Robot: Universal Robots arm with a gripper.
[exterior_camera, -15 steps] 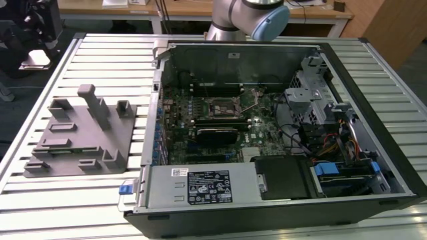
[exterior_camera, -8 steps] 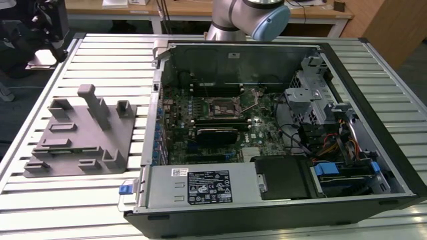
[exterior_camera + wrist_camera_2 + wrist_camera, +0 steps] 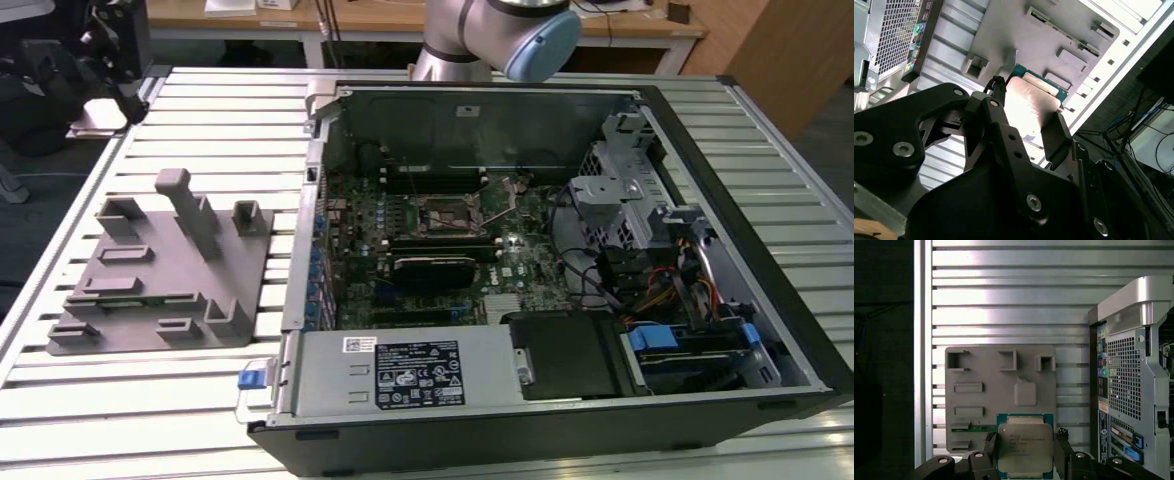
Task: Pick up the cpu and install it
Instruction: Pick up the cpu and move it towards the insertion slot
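Your gripper [image 3: 1024,455] has its jaws closed on the cpu [image 3: 1024,447]. In the first wrist view one black finger [image 3: 990,450] presses each of two opposite sides of the chip, and its silvery metal top faces the camera with the green rim showing around it. In the second wrist view you see the same hold from a slant: the cpu [image 3: 1029,102] sits between the fingers [image 3: 1055,131] of the gripper [image 3: 1026,112].

The cpu is held above the grey plastic tray [image 3: 984,372], over one edge of it and clear of its upright blocks and shallow recesses. The tray lies flat on the slatted metal table [image 3: 1004,290].

Just beside the tray stands the open computer case [image 3: 747,200], on the exterior view's right of the tray [image 3: 160,270]. Its perforated rear panel [image 3: 1126,380] shows in the first wrist view. Inside the case, well apart from the tray, the black square socket frame [image 3: 446,212] sits on the motherboard [image 3: 534,255]. The robot arm [image 3: 501,35] rises behind the case, on the side away from the tray's near corner.
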